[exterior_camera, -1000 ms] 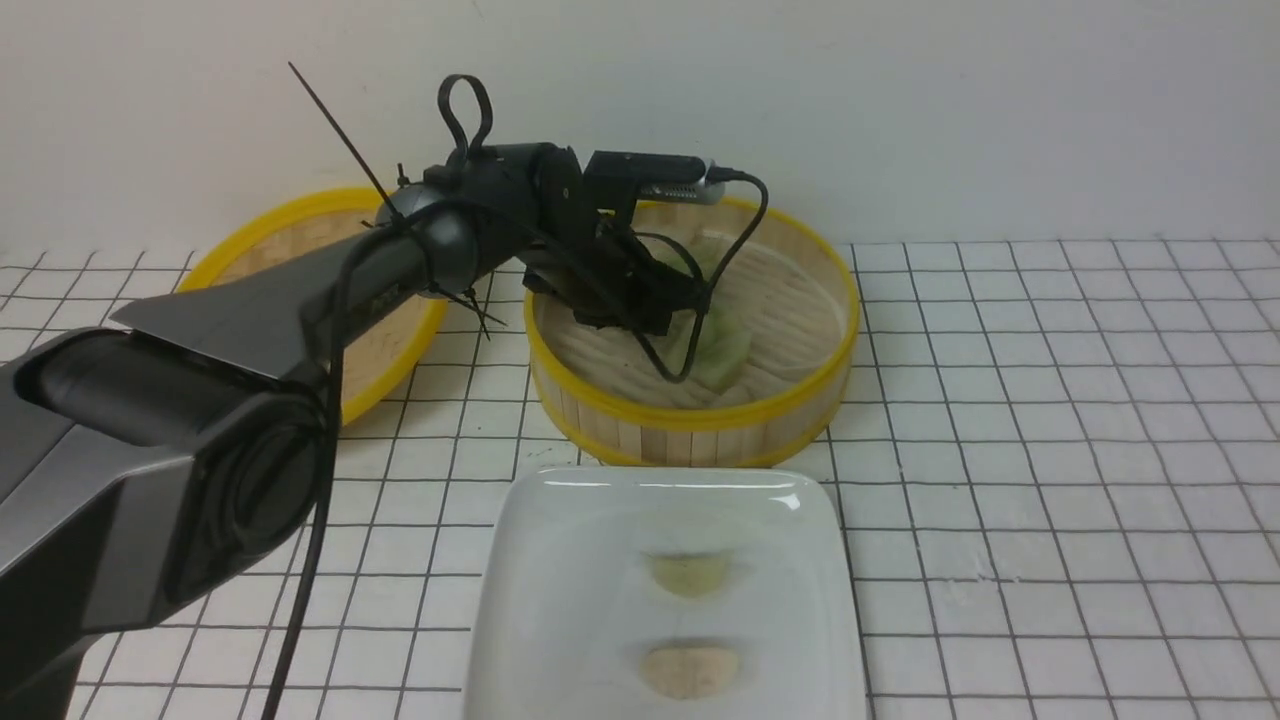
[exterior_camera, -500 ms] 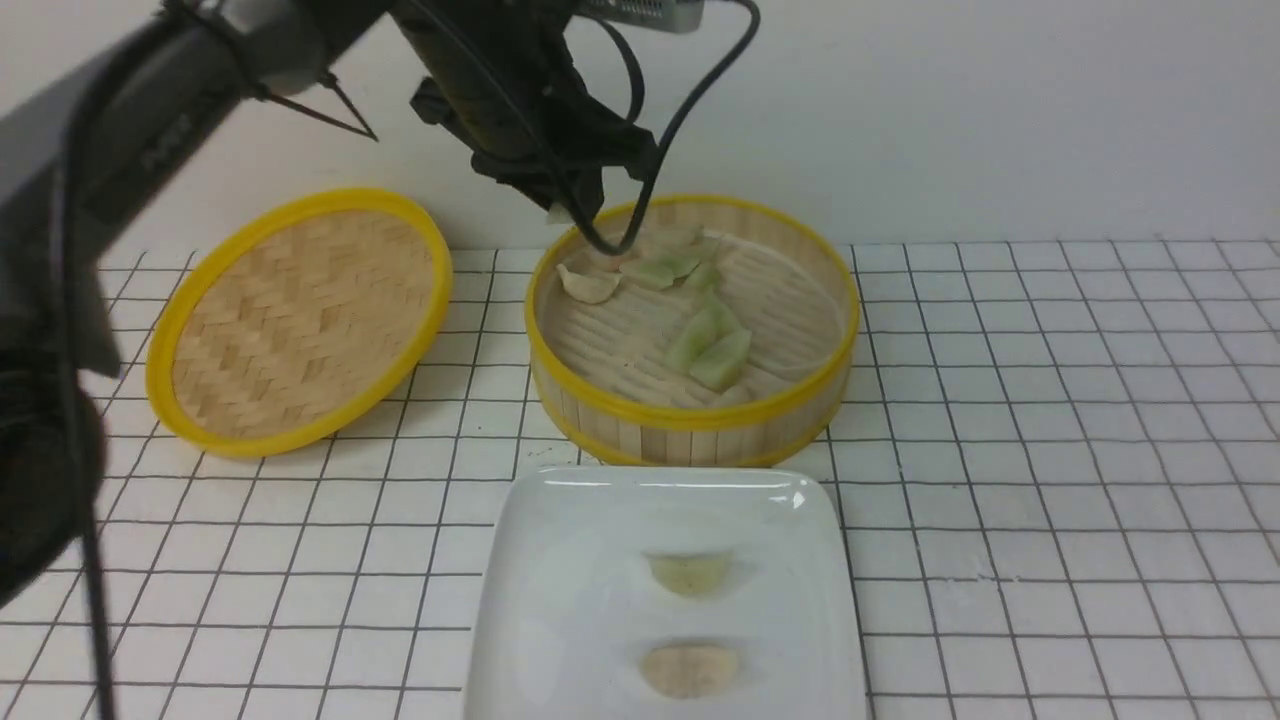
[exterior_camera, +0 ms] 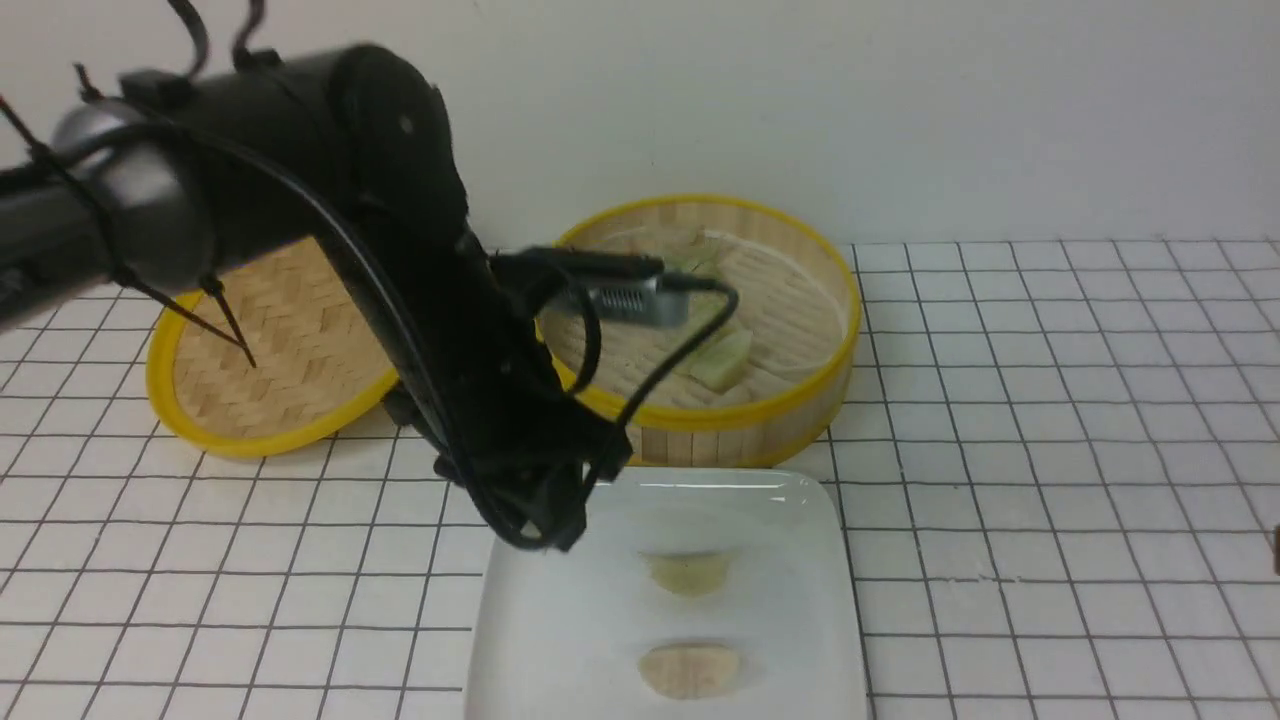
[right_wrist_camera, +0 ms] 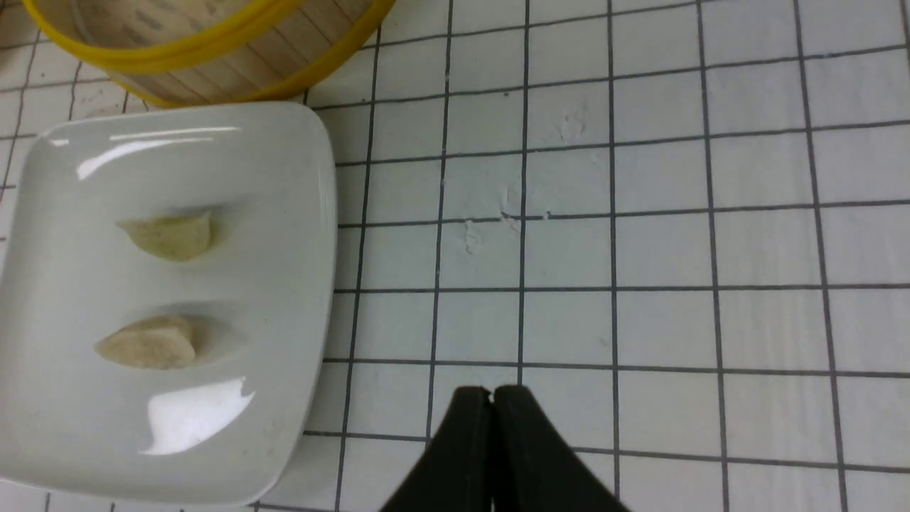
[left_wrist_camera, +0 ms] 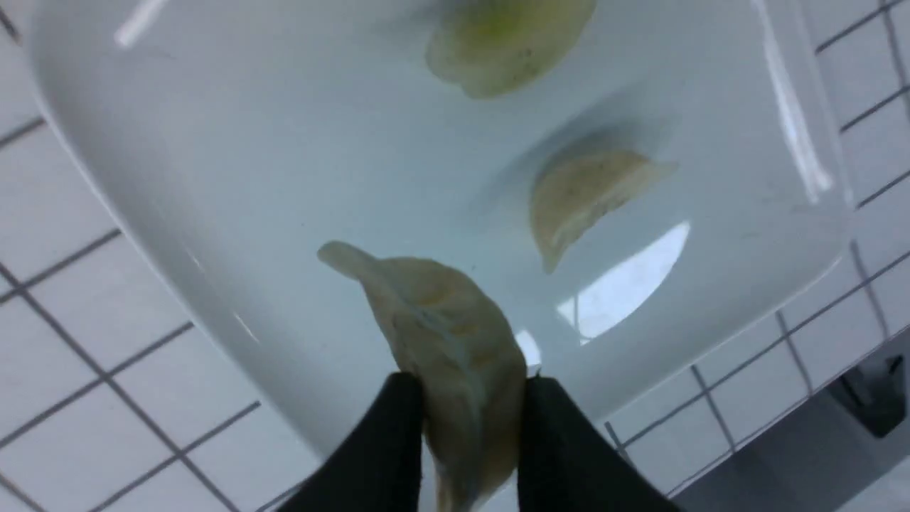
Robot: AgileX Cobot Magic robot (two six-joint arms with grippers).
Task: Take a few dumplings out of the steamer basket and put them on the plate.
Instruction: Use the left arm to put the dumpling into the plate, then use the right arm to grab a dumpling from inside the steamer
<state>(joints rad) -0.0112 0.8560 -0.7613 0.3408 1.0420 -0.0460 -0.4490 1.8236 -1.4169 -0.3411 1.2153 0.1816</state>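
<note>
My left gripper (exterior_camera: pixel 545 522) hangs over the back left part of the white plate (exterior_camera: pixel 600 630), shut on a beige pleated dumpling (left_wrist_camera: pixel 444 320); the front view hides that dumpling behind the fingers. Two dumplings lie on the plate, a pale green one (exterior_camera: pixel 690 573) and a beige one (exterior_camera: pixel 689 670). The steamer basket (exterior_camera: pixel 800 405) stands behind the plate with green dumplings (exterior_camera: pixel 722 358) inside, partly hidden by my arm. My right gripper (right_wrist_camera: pixel 493 392) is shut on nothing, above the tiles to the right of the plate (right_wrist_camera: pixel 284 213).
The flat woven lid (exterior_camera: pixel 280 350) with its yellow rim lies tilted to the left of the basket, behind my left arm. The wrist camera and its cable (exterior_camera: pixel 625 300) hang in front of the basket. A white wall stands close behind.
My left arm rose out of the basket with a dumpling, then swung forward and down over the plate's back left part. The two dumplings on the plate have not moved.
</note>
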